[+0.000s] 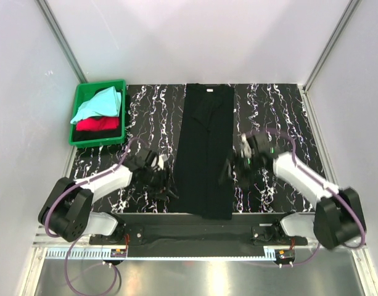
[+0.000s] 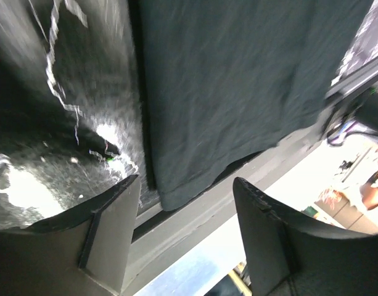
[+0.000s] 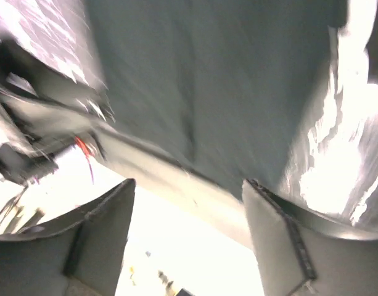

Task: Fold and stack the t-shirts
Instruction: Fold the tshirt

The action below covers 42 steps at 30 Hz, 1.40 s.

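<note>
The black t-shirt (image 1: 205, 151) lies as a long narrow folded strip down the middle of the table, white neck label at the far end. It also shows in the left wrist view (image 2: 238, 80) and the right wrist view (image 3: 213, 80). My left gripper (image 1: 166, 185) is open and empty just left of the strip's near end; it shows in its own view (image 2: 187, 203). My right gripper (image 1: 230, 169) is open and empty at the strip's right edge; it shows in its own view (image 3: 189, 213). The pale aqua t-shirt (image 1: 99, 103) and the red t-shirt (image 1: 97, 124) lie in the crate.
The green plastic crate (image 1: 74, 140) stands at the far left corner of the black white-streaked tabletop (image 1: 269, 111). White enclosure walls stand close on three sides. The table's near edge rail (image 2: 195, 216) runs just past the shirt's hem.
</note>
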### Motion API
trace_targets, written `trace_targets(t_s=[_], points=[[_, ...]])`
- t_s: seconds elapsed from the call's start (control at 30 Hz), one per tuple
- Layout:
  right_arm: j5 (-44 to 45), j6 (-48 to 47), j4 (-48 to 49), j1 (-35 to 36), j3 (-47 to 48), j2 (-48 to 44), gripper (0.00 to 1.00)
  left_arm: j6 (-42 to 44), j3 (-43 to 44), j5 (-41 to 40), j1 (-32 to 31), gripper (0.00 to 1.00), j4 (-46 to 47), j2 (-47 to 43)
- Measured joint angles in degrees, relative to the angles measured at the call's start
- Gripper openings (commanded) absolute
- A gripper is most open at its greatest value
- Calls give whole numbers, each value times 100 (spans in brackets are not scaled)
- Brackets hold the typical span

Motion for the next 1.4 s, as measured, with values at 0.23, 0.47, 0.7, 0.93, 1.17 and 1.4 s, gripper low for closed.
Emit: trace_targets(t_s=[0.23, 0.47, 0.7, 0.93, 1.17, 1.4], points=[[-553, 1294, 411, 59, -3176, -2208, 61, -317, -568, 120, -313, 60, 254, -87], [-647, 1961, 922, 70, -3995, -2782, 58, -595, -774, 155, -378, 56, 623, -153], [-553, 2098, 1327, 70, -4260, -2673, 55, -785, -960, 208, -385, 52, 922, -203], [-481, 2247, 1668, 70, -4334, -2330, 54, -938, -1080, 214, -389, 49, 1069, -280], [-704, 2332, 2124, 87, -4183, -1495, 47, -986, -1099, 175, -407, 44, 1091, -280], [-798, 2409, 2380, 87, -4210, -1519, 8, -1038, -1132, 118, -411, 25, 1091, -278]])
